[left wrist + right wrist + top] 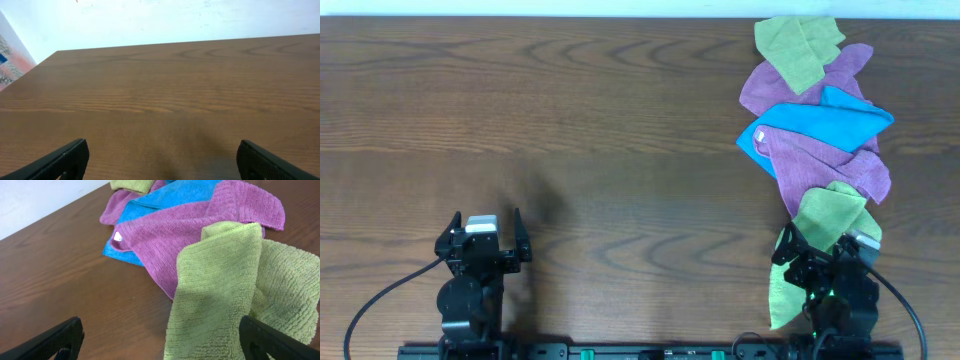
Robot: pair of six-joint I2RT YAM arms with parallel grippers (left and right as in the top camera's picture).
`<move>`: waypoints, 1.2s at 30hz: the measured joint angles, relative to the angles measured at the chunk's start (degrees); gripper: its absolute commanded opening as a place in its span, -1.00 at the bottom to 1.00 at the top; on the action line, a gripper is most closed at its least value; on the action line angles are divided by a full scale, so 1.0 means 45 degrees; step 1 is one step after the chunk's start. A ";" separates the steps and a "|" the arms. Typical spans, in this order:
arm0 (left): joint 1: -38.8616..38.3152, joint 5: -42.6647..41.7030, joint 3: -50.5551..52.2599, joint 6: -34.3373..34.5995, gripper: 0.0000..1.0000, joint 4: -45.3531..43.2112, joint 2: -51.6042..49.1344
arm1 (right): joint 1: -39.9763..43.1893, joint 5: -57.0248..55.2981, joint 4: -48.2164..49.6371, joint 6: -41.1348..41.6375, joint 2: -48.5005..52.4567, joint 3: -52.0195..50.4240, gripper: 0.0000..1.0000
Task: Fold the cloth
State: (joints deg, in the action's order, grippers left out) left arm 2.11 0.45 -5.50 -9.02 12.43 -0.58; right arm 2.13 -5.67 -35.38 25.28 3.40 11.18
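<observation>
The lime-green cloth (830, 210) lies crumpled at the near right of the table, its lower part hanging down past my right gripper (823, 250). In the right wrist view the cloth (220, 290) is folded over on itself and fills the right half between the jaws. My right gripper (160, 340) is open wide, with its right finger above the cloth and nothing held. My left gripper (486, 235) is open and empty over bare wood at the near left; it also shows in the left wrist view (162, 160).
A pile of cloths runs up the right side: a purple cloth (825, 165), a blue cloth (820, 120), another purple cloth (800, 90) and a duller olive-green cloth (798, 45) at the far edge. The lime cloth overlaps the nearest purple cloth (200, 235).
</observation>
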 measured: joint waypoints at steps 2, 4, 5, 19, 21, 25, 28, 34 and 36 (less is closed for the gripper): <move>0.0000 0.0000 0.0000 0.0000 0.91 0.0000 0.0000 | 0.0000 0.0000 0.0000 0.0000 0.0000 0.0000 0.99; 0.0000 -0.0005 0.0000 0.0000 0.91 0.0005 0.0000 | 0.0000 0.0000 0.0000 0.0000 0.0000 0.0000 0.99; 0.0000 0.0000 0.0000 0.0000 0.91 0.0005 0.0000 | 0.0000 0.0000 0.0000 0.0000 0.0000 0.0000 0.99; 0.0000 -0.0005 0.0000 0.0000 0.91 0.0005 0.0000 | 0.0000 0.0000 0.0000 0.0000 0.0000 0.0000 0.99; 0.0000 0.0000 0.0000 0.0000 0.91 0.0005 0.0000 | 0.0000 0.0000 0.0000 0.0000 0.0000 0.0000 0.98; 0.0000 -0.0005 0.0000 0.0000 0.91 0.0005 0.0000 | 0.0000 0.0000 -0.0005 0.0000 0.0000 0.0000 0.98; 0.0000 0.0000 0.0000 0.0000 0.91 0.0005 0.0000 | 0.0000 0.0000 -0.0005 0.0000 0.0000 0.0000 0.98; 0.0000 0.0000 0.0000 0.0000 0.91 0.0000 -0.0005 | 0.0000 0.0170 0.1870 0.0389 0.0053 -0.0015 0.99; 0.0000 0.0000 0.0000 0.0000 0.91 0.0000 0.0000 | 0.0000 0.0296 0.2497 0.0563 0.0063 -0.0010 0.99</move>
State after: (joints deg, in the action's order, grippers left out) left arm 2.11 0.45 -5.50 -9.02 12.43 -0.58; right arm 2.13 -4.34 -24.14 27.81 3.68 11.14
